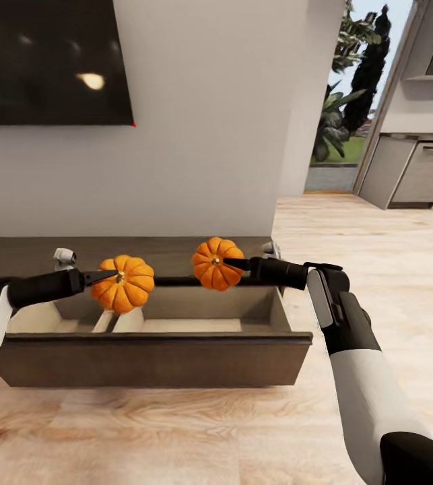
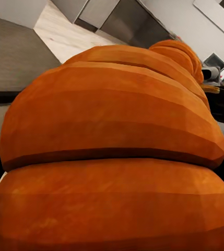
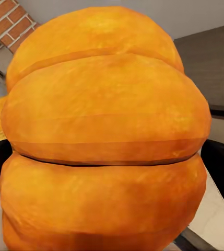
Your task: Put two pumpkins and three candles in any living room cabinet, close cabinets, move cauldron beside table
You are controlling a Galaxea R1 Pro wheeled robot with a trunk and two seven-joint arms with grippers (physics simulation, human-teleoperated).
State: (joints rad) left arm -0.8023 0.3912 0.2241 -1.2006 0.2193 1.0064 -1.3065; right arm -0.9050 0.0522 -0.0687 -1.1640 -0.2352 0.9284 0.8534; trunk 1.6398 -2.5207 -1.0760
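Two orange pumpkins hang over the open drawer [image 1: 152, 360] of the low dark-brown cabinet [image 1: 34, 256]. My left gripper [image 1: 112, 275] is shut on the left pumpkin [image 1: 125, 286], which looms close in the left wrist view [image 2: 112, 157]. My right gripper [image 1: 233, 263] is shut on the right pumpkin [image 1: 213, 266], equally close in the right wrist view [image 3: 106, 130]. Both are held sideways at the stem end. The drawer's pale inside has a divider and looks bare. Two small pale objects [image 1: 64, 256] [image 1: 270, 249] seen against the cabinet are parts of my own grippers.
A dark TV [image 1: 48, 60] hangs on the white wall above the cabinet. To the right, light wood floor [image 1: 378, 256] runs to a glass opening with plants [image 1: 341, 114] and grey kitchen cupboards [image 1: 418, 172]. The pulled-out drawer front stands between me and the cabinet.
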